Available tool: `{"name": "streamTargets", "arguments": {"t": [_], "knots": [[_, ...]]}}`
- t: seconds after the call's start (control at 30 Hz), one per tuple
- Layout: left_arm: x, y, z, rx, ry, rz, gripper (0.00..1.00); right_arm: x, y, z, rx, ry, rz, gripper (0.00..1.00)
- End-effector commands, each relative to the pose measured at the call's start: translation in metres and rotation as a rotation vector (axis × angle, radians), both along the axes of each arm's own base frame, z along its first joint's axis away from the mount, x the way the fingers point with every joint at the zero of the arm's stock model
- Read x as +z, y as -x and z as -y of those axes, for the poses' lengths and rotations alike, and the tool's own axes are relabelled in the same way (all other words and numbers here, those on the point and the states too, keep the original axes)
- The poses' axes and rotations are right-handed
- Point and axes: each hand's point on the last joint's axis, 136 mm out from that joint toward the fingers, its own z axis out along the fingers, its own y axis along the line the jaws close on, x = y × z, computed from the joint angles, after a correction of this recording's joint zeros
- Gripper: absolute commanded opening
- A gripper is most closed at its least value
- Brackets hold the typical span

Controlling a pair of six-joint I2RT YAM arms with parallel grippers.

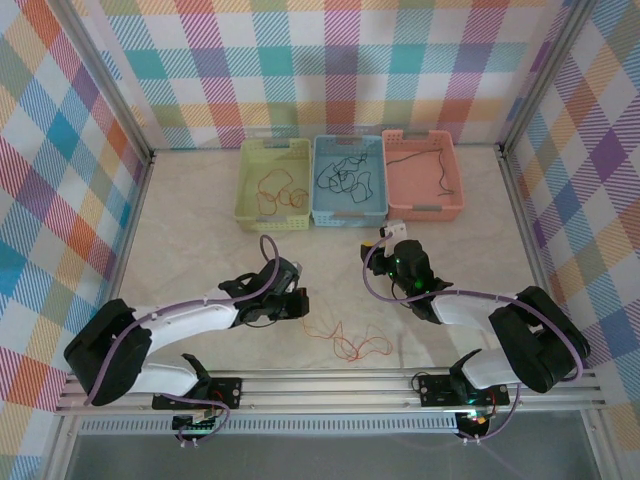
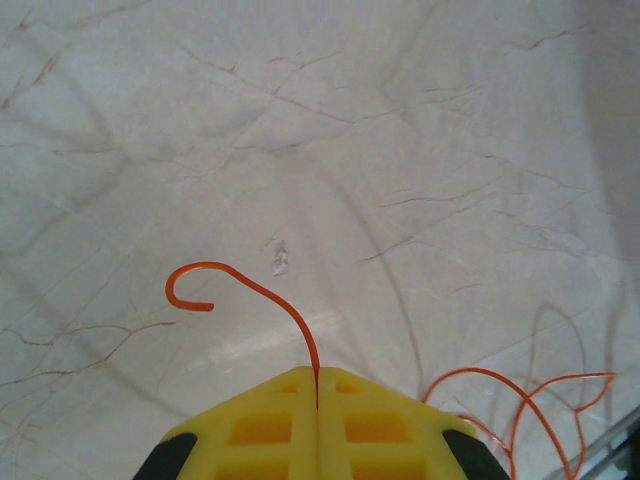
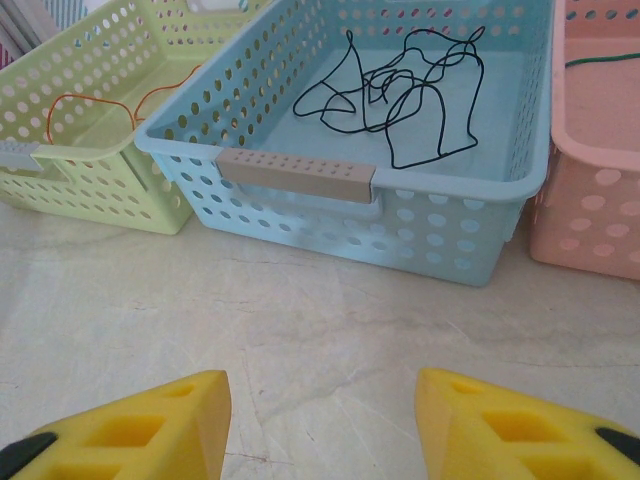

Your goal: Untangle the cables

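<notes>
The left gripper was shut tight on an orange-red cable, its yellow fingers pressed together with the strand pinched in the seam between them; the free end rose from the tips and curled into a small hook, while the rest trailed off in loops to the right across the pale marble table. From above, that cable lay squiggled near the front edge between the two arms, just right of the left gripper. The right gripper stood open and held nothing, low over bare table in front of the blue basket; a black cable lay coiled inside it. A second orange cable lay in the green basket; a greenish cable lay in the pink basket.
</notes>
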Motion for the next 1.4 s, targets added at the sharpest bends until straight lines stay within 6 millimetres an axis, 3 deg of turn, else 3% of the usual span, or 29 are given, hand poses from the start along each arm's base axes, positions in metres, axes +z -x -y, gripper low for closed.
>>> {"name": "streamTargets", "arguments": {"t": [0.0, 0.2, 0.33, 0.53, 0.73, 0.97, 1.07, 1.2, 1.37], "knots": [[0.028, 0.001, 0.004, -0.018, 0.033, 0.053, 0.0, 0.01, -0.006, -0.005, 0.008, -0.01, 0.022, 0.52], [0.096, -0.006, -0.006, -0.017, 0.06, 0.203, 0.0, 0.018, -0.003, -0.007, 0.033, -0.022, 0.051, 0.52], [0.139, -0.012, -0.017, -0.003, 0.069, 0.318, 0.0, 0.032, 0.004, -0.02, 0.117, -0.062, 0.077, 0.52], [0.191, -0.021, -0.024, -0.001, 0.112, 0.419, 0.0, 0.086, 0.029, -0.044, 0.319, -0.15, 0.195, 0.53], [0.222, -0.032, -0.026, -0.004, 0.137, 0.458, 0.0, 0.133, 0.063, -0.063, 0.532, -0.202, 0.274, 0.54], [0.245, -0.039, -0.035, 0.011, 0.167, 0.492, 0.0, 0.147, 0.092, -0.067, 0.649, -0.218, 0.234, 0.55], [0.265, -0.042, -0.033, -0.008, 0.181, 0.519, 0.0, 0.156, 0.108, -0.074, 0.739, -0.219, 0.218, 0.56], [0.3, -0.048, -0.029, -0.031, 0.21, 0.574, 0.0, 0.182, 0.126, -0.083, 0.848, -0.245, 0.249, 0.57], [0.323, -0.054, -0.014, -0.077, 0.248, 0.581, 0.0, 0.197, 0.137, -0.103, 0.968, -0.259, 0.26, 0.6]]}}
